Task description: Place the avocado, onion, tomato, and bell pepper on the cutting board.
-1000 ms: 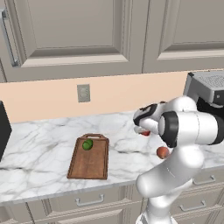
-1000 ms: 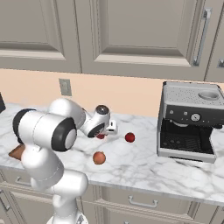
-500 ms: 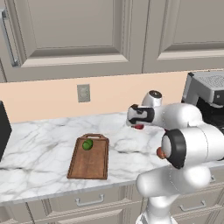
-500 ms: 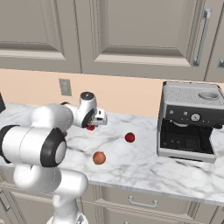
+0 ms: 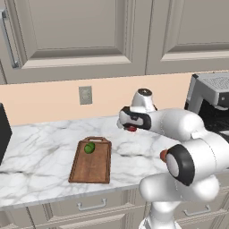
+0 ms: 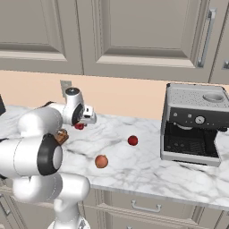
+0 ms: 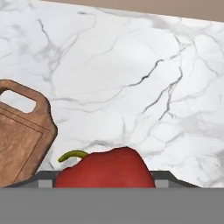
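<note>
My gripper is shut on the red bell pepper, held above the marble counter just right of the cutting board. The same gripper and pepper appear from the right side. In the hand view the board's handle end lies to the upper left of the pepper. The dark-green avocado rests on the board near its handle. The red tomato and the orange-brown onion lie on the counter to the right of the arm. The onion peeks out beside the arm's elbow.
A coffee machine stands at the right end of the counter. A dark appliance sits at the far left. A wall outlet is on the backsplash, with cabinets above. The counter's front edge runs just below the board.
The arm has swung left, carrying the bell pepper from near the tomato and onion toward the cutting board. The avocado, tomato and onion have stayed put.
</note>
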